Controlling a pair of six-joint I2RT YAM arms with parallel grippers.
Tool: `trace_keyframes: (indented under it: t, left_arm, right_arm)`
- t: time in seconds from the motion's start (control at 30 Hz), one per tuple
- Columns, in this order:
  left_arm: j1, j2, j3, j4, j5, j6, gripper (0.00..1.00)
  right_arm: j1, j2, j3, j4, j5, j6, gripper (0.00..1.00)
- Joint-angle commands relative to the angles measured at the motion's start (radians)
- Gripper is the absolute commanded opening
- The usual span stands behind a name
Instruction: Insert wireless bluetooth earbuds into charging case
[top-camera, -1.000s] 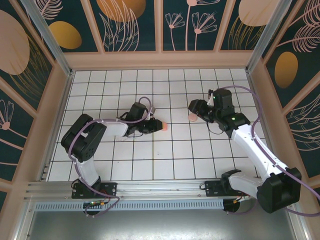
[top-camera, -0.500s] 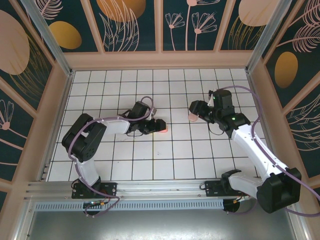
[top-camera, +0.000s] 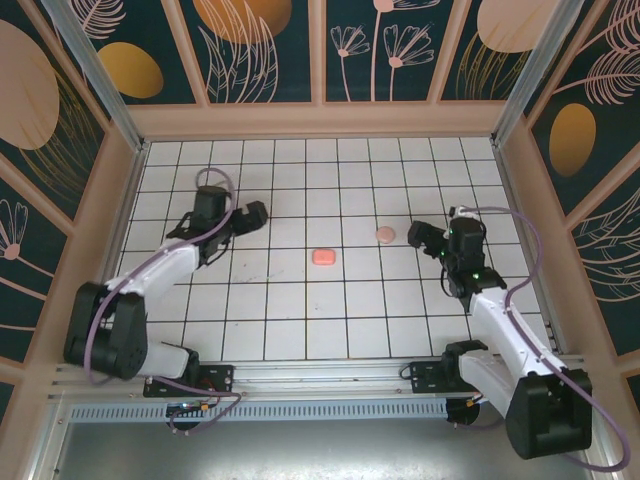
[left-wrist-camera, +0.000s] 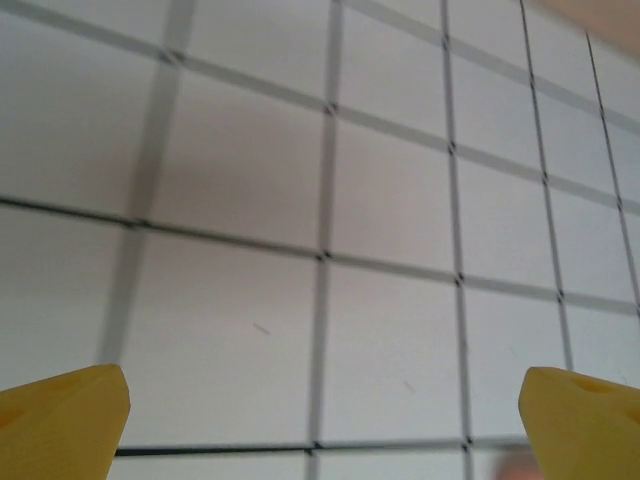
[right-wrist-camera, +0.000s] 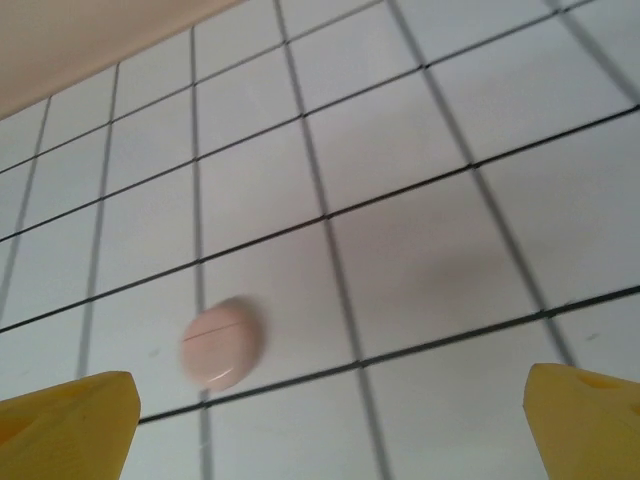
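On the white tiled table, the small pink rounded-rectangular plastic piece lay near the middle. The flat round pink disc lay to its right and a little farther back, near it but not touching. Both sat between the two arms. The left arm's black hand was well to the left of the rectangular piece and farther back, its spread fingers pointing right. The right arm's black hand was just right of the disc, about level with it and apart from it. In the right wrist view, the disc lay on the tiles ahead of the hand, nearer the fingertip at the left of that view than the opposite one.
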Motion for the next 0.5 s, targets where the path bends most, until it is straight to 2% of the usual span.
trace_keyframes:
  t: [0.0, 0.1, 0.17, 0.23, 0.33, 0.4, 0.47]
  left_arm:
    - [0.056, -0.076, -0.098, 0.098, -0.257, 0.095, 0.99]
    - [0.070, -0.141, -0.226, 0.285, -0.421, 0.190, 0.99]
    - [0.081, -0.164, -0.314, 0.432, -0.484, 0.263, 0.99]
    - [0.102, -0.174, -0.351, 0.493, -0.501, 0.314, 0.99]
    - [0.123, -0.169, -0.472, 0.718, -0.526, 0.392, 0.99]
    - [0.138, -0.158, -0.579, 0.910, -0.503, 0.402, 0.99]
    - [0.149, -0.183, -0.627, 1.011, -0.476, 0.422, 0.99]
  right_arm:
    - [-0.067, -0.018, -0.121, 0.345, 0.031, -0.173, 0.99]
    - [-0.108, 0.003, -0.260, 0.620, -0.016, -0.260, 0.99]
    - [-0.139, 0.043, -0.314, 0.748, -0.040, -0.271, 0.99]
    - [-0.171, 0.096, -0.330, 0.818, -0.070, -0.268, 0.99]
    - [-0.201, 0.189, -0.330, 0.916, -0.106, -0.268, 0.99]
    - [-0.208, 0.245, -0.329, 1.006, -0.132, -0.280, 0.99]
    - [-0.218, 0.319, -0.321, 1.100, -0.164, -0.277, 0.99]
